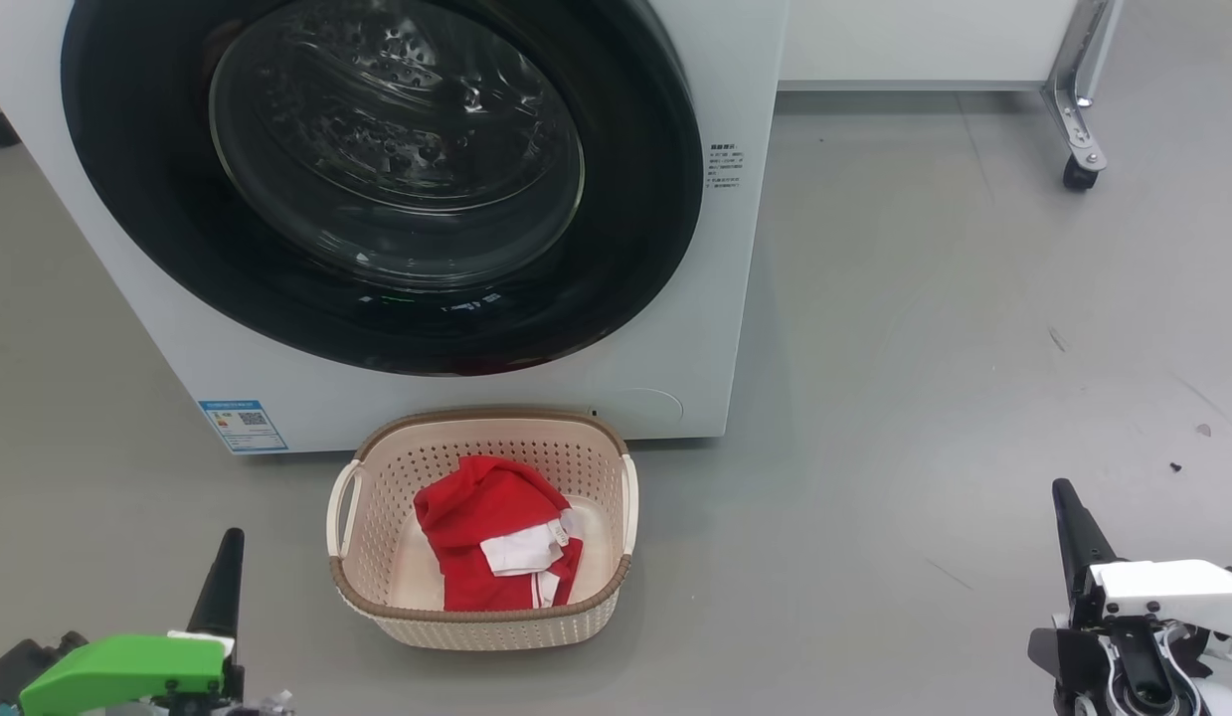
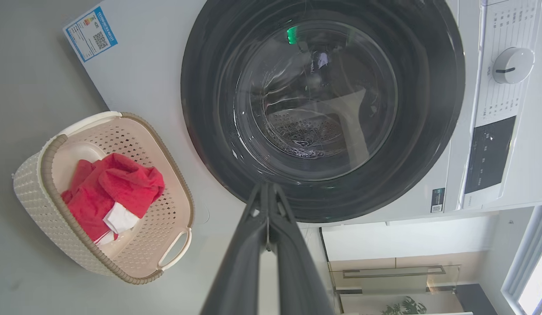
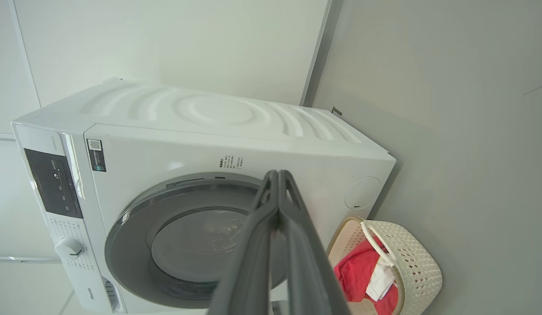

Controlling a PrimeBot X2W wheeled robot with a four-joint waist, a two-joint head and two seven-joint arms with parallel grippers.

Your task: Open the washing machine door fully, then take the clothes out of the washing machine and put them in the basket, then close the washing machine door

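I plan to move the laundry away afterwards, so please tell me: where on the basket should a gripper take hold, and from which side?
Probably one white side handle of the basket. It stands off the wall as a loop, leaving a gap for one finger. Come from above at the left or right end; the washing machine stands close behind the back wall.

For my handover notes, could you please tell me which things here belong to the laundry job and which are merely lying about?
Job: washing machine, washing machine door, red clothes, basket.
Lying about: wheeled metal leg, floor specks, plant.
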